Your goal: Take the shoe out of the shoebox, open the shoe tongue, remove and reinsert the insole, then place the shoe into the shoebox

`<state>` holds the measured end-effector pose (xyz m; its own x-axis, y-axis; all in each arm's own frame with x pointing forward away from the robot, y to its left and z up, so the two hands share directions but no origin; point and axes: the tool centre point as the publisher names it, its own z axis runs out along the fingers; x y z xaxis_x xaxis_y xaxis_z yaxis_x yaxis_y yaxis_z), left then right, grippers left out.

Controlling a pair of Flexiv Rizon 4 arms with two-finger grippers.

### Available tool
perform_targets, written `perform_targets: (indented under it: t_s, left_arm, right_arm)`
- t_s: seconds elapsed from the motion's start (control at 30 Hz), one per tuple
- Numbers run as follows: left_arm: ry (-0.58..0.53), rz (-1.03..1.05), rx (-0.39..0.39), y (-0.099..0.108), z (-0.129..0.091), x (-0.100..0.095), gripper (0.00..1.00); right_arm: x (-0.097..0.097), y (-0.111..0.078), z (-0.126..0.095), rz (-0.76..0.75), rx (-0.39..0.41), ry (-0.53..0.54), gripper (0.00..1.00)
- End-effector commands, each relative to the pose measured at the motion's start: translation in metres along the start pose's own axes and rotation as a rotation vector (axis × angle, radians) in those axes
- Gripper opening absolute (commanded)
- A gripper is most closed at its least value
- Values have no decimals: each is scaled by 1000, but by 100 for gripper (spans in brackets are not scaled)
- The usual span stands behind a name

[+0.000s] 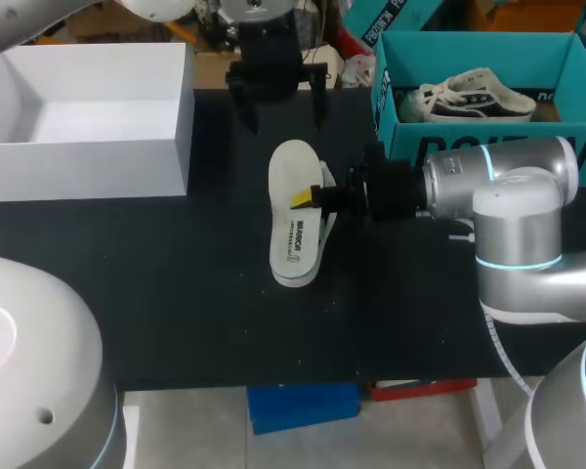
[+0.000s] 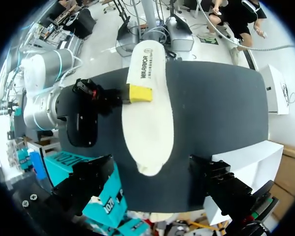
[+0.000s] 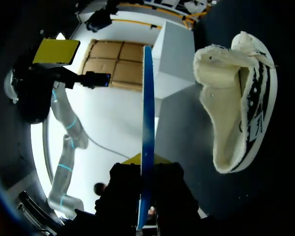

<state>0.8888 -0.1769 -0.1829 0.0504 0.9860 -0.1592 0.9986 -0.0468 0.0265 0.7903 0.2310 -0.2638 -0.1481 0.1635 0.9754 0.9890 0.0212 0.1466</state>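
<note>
My right gripper point(image 1: 309, 198) is pinched on the insole point(image 1: 293, 220) at its side edge, holding it flat, print up, just above the shoe point(image 3: 241, 98). From the right wrist the insole is a thin blue line between the fingers. The shoe sits under it on the table point(image 1: 176, 293), its opening seemingly toward the insole. My read: the insole is out and held lengthwise over the shoe so it can drop back in. My left gripper point(image 1: 283, 122) hangs over the insole's far end, fingers wide, gripping nothing, probably there to steady or press that end. The shoebox point(image 1: 410, 147) is far right, well apart, with another shoe point(image 1: 474, 100) inside. A white box point(image 1: 88, 166) is far left. Reinsertion and boxing are not yet done.
</note>
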Motion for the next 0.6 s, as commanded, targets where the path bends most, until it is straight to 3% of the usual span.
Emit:
perform_targets:
  t_s: [0.03,0.27,0.6]
  left_arm:
    - [15,-8,-42,-38,-19,1,100]
    - [31,-1,-62,-98,-29,-1,100]
    - [53,9,-56,-167,-14,6,100]
  right_arm:
    - [0,-1,1,0,-4,-1,0]
    - [0,-1,1,0,-4,-1,0]
    - [0,-1,1,0,-4,-1,0]
